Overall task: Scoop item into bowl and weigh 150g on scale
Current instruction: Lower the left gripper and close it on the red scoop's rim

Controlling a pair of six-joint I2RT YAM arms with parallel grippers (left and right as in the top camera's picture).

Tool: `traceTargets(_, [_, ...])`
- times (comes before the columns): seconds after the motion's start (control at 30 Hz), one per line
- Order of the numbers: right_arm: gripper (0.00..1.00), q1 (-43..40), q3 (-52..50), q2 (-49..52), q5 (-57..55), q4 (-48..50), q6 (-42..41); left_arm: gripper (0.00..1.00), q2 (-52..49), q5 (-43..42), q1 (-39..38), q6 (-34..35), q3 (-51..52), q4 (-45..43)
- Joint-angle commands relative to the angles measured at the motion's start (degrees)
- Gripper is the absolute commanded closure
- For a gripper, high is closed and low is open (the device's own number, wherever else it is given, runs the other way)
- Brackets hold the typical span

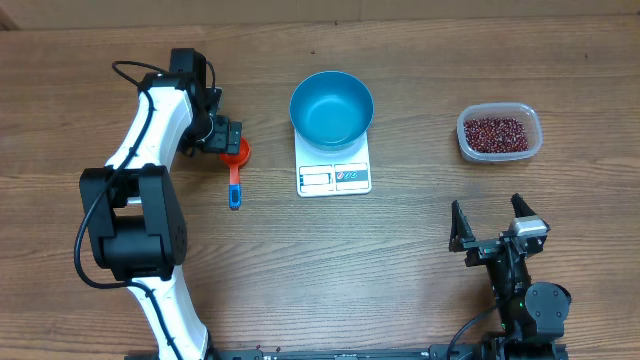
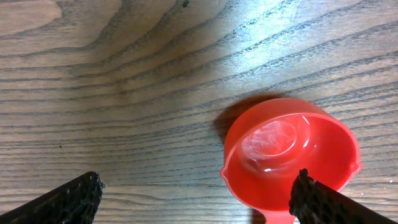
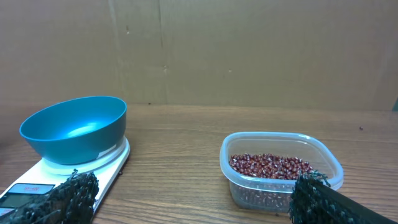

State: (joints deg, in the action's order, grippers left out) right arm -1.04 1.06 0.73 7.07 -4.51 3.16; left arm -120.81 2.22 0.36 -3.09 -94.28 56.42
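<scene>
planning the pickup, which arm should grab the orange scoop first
Left. The left claw, open, hangs just above the scoop; the right claw is across the table, nearer the beans.

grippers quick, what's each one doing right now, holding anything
left gripper: open, holding nothing, poised by the red scoop
right gripper: open, holding nothing
</scene>
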Motion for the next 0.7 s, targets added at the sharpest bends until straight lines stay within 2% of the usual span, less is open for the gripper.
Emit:
traceTargets(0.0, [0.0,0.3,-0.6,-0.6,-0.4,0.3,-0.3,0.0,-0.7,-0.3,0.1,0.3,-1.0,-0.1])
traceTargets(0.67, [0.0,0.3,-0.6,-0.6,-0.4,0.3,-0.3,0.01,-0.8,-0.8,0.0,0.1,3.3,-3.2])
